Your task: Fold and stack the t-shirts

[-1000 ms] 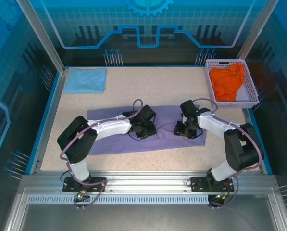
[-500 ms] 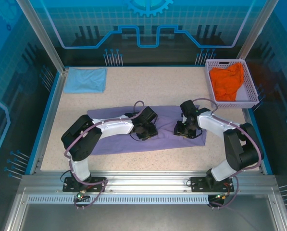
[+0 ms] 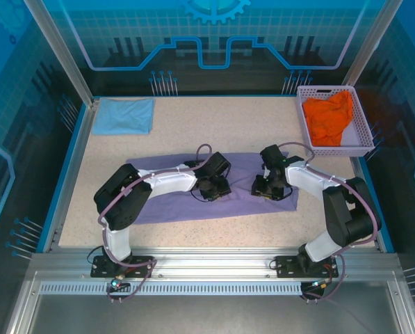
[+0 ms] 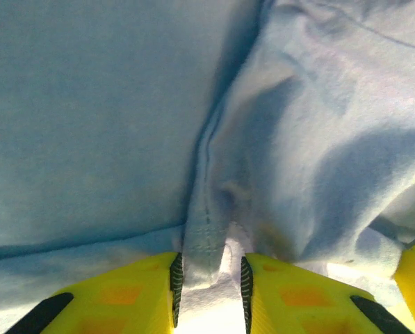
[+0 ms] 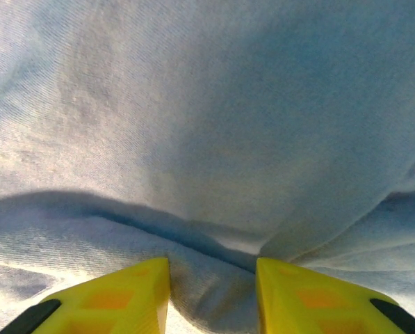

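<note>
top external view: a lavender-purple cloth t-shirt (image 3: pixel 151 207) lies as a long flat band across the middle of the speckled beige table (image 3: pixel 214 122). the left gripper (image 3: pixel 210 189) is pressed down on the shirt's middle, and the right gripper (image 3: pixel 268 188) is down near its right end.

left wrist view: the left gripper (image 4: pixel 208 268) has its yellow fingers (image 4: pixel 148 292) nearly together, closing around a stitched fold of the lavender-purple cloth t-shirt (image 4: pixel 89 104).

right wrist view: the right gripper (image 5: pixel 213 268) is part open around a bunched ridge of the lavender-purple cloth t-shirt (image 5: pixel 228 104).

a light blue cloth t-shirt (image 3: pixel 124 115) lies folded at the table's far left corner. an orange cloth t-shirt (image 3: pixel 327 118) sits crumpled inside the pale lattice plastic basket (image 3: pixel 364 132) at the far right.
</note>
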